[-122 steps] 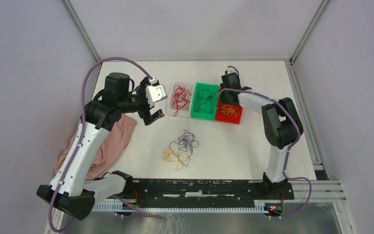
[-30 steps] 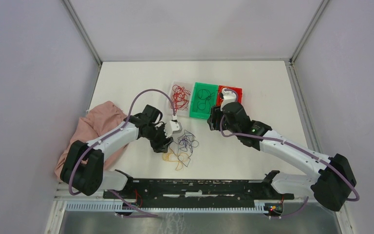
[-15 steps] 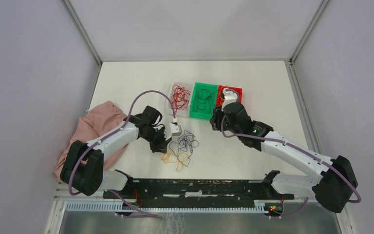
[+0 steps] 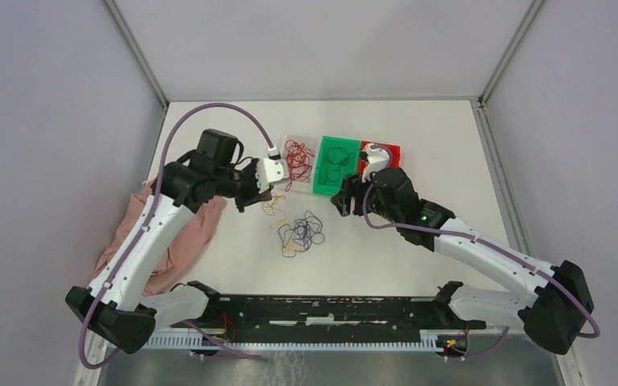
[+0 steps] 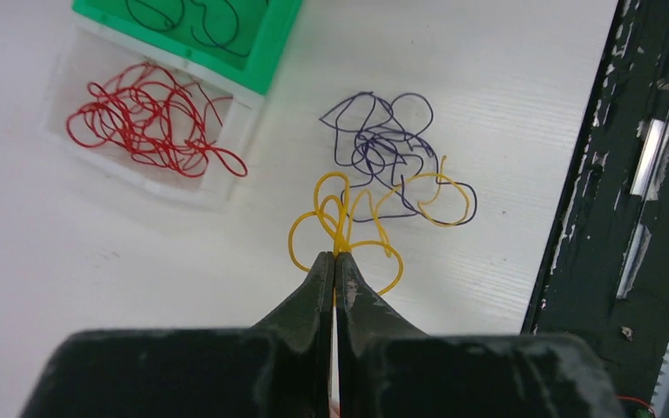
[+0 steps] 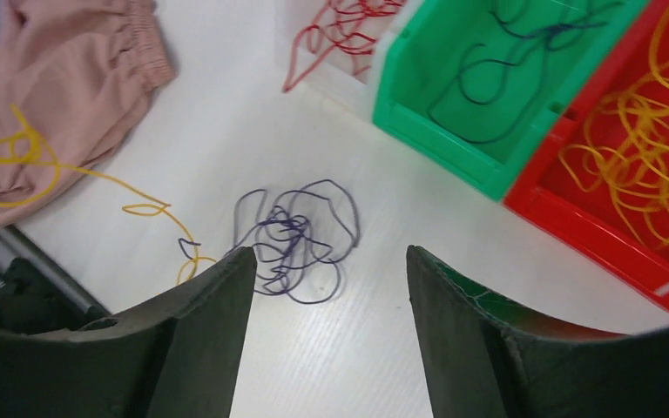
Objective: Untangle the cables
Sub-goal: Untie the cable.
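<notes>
Between left pincer point(image 5: 334, 255) tips: yellow cable point(image 5: 340, 233) pinched; right pincer point(image 6: 328, 252) agape near dark tangle point(image 6: 286, 231).

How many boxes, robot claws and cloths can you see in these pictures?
Boxes: 3 (clear box, green box, red box)
Robot claws: 2 (left gripper, right gripper)
Cloths: 1 (pink cloth)
Total: 6
</notes>
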You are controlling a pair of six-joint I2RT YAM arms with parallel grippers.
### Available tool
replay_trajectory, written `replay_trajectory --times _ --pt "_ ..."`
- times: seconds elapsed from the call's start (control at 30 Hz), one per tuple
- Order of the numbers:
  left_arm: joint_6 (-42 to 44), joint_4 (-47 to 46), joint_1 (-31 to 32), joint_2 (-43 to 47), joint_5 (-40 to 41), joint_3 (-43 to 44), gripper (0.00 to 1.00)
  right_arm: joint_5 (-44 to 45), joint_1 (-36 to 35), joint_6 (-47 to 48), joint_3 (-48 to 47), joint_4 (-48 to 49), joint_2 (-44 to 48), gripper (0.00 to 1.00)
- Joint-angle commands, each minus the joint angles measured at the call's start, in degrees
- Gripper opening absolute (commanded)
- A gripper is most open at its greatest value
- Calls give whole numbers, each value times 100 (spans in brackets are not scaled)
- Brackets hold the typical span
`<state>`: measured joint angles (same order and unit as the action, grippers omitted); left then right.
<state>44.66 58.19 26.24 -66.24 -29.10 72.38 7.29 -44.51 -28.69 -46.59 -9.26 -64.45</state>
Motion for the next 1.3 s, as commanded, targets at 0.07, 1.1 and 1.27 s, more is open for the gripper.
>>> replay_trajectory --times 0.07,1.1,1.27 --pt "-414 625 15 163 -577 1068 3 -1844 -99 107 -51 1921 134 78" --pt "-1959 115 19 296 -1678 2761 3 -1016 -1178 -268 -523 3645 -2036 60" --pt "-2156 -310 23 250 -1399 3204 3 -972 -1279 -510 -247 3815 -2337 58"
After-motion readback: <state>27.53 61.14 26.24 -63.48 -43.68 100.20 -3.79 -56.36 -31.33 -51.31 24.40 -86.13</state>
